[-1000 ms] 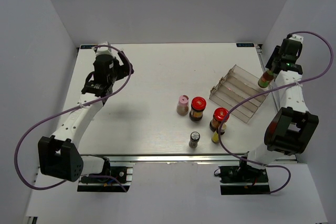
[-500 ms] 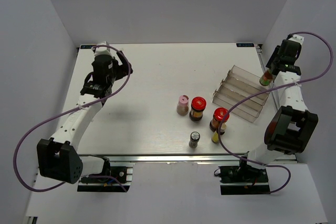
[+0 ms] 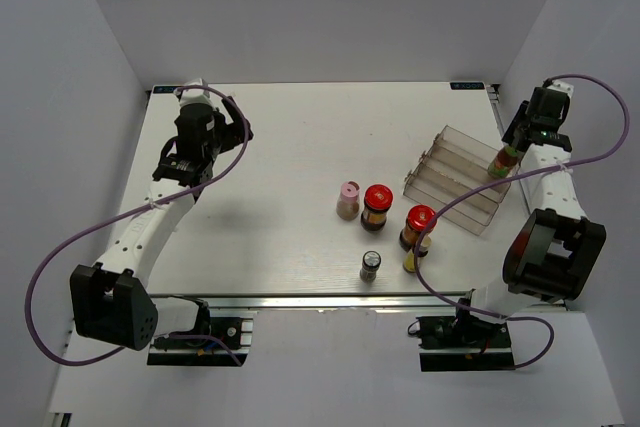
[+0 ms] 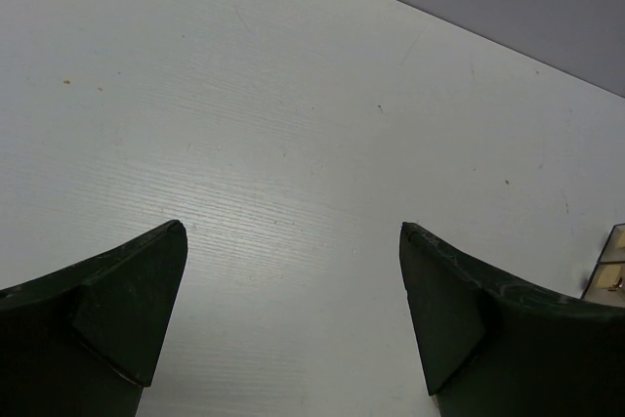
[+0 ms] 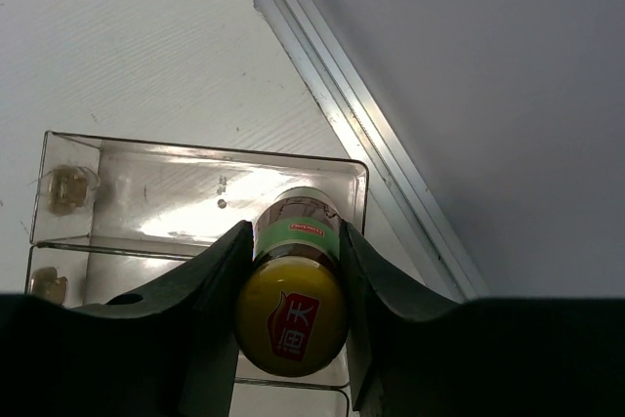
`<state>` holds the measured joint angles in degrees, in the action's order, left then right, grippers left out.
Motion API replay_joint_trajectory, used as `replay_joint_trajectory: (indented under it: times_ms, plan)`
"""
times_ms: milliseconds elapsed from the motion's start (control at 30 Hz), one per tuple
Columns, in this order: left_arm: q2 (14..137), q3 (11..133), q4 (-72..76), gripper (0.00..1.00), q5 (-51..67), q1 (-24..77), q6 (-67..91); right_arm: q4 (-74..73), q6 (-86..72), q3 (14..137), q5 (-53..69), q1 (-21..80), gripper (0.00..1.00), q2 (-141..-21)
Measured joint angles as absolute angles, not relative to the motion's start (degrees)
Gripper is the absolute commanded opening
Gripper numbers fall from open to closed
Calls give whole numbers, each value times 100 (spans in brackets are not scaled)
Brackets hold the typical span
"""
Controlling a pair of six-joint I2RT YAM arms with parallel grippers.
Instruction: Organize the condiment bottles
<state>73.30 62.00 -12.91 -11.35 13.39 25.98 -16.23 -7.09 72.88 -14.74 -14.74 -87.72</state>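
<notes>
My right gripper [image 3: 508,150] [image 5: 296,241] is shut on a slim yellow-capped bottle [image 3: 502,161] [image 5: 291,314], held upright over the right end of the clear stepped rack [image 3: 450,182] [image 5: 146,192]. On the table stand a pink-capped shaker [image 3: 348,199], two red-lidded jars [image 3: 377,206] [image 3: 418,225], a second yellow-capped bottle [image 3: 412,260] and a grey-capped shaker [image 3: 370,265]. My left gripper [image 3: 180,167] [image 4: 293,231] hangs open over bare table at the far left, with nothing between its fingers.
The rack lies at an angle near the table's right edge, close to the metal rail [image 5: 371,134] and the side wall. A corner of the rack [image 4: 610,275] shows in the left wrist view. A purple cable [image 3: 470,197] crosses in front of the rack.
My right gripper has come down slightly with the yellow-capped bottle toward the rack's right end. The left arm has barely moved.
</notes>
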Motion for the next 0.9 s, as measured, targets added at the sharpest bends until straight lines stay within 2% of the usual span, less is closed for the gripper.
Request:
replay_joint_trajectory:
  times_ms: [167, 267, 300, 433, 467, 500, 733, 767, 800, 900]
  plan:
    - [7330, 6202, -1343, 98, -1135, 1339, 2600, -1621, -722, 7284, -1468, -1490, 0, -8899]
    - [7330, 6202, -1361, 98, -1140, 1339, 2604, -1621, -753, 7284, -1474, -1492, 11, -9065]
    - [7330, 6202, -1372, 98, -1140, 1339, 2606, -1632, -762, 7284, -1476, -1494, 19, -9118]
    - [7328, 6202, -1411, 98, -1168, 1339, 2617, -1612, -825, 7284, -1487, -1494, 26, -9166]
    - [7328, 6202, -1426, 98, -1179, 1339, 2620, -1612, -840, 7284, -1490, -1494, 31, -9168]
    - [7328, 6202, -1448, 98, -1192, 1339, 2622, -1614, -851, 7284, -1487, -1494, 42, -9168]
    - [7282, 6198, -1522, 98, -1288, 1339, 2644, -1634, -913, 7360, -1485, -1494, 67, -9166]
    - [7258, 6198, -1529, 98, -1288, 1339, 2646, -1667, -893, 7411, -1481, -1494, 73, -9166]
    - [7231, 6198, -1533, 98, -1288, 1339, 2650, -1669, -886, 7459, -1476, -1494, 87, -9159]
    - [7140, 6169, -1522, 98, -1288, 1339, 2670, -1686, -840, 7537, -1347, -1494, 89, -9013]
